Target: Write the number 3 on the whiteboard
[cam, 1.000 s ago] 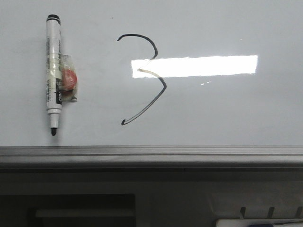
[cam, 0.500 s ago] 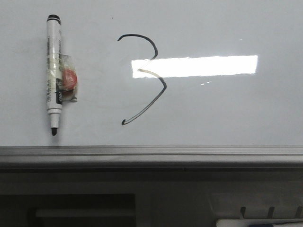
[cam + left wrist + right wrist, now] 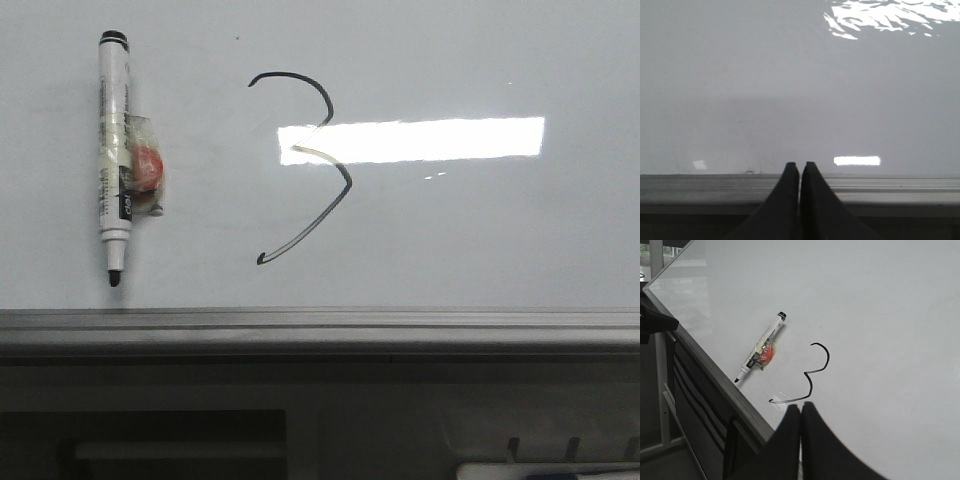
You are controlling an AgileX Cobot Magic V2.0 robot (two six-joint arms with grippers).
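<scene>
Looks basically done: the thin black angular number 3 (image 3: 305, 165) is sitting on the glossy pale whiteboard (image 3: 480, 240), white marker pen (image 3: 113, 160) lying beside it near the rail edge, both pincers (image 3: 799, 172) (image 3: 800, 412) pressed closed, holding nothing.

The front camera looks forward and down over the whiteboard (image 3: 480, 230), close in, its grey rail (image 3: 320, 328) along the near edge. The right wrist camera rides behind the right tool (image 3: 800, 410), gazing obliquely across the board from farther back; both views share the number 3 (image 3: 305, 165) and marker pen (image 3: 113, 150). The left wrist camera sits low behind the left tool (image 3: 800, 167), showing only bare board beyond its tips.
</scene>
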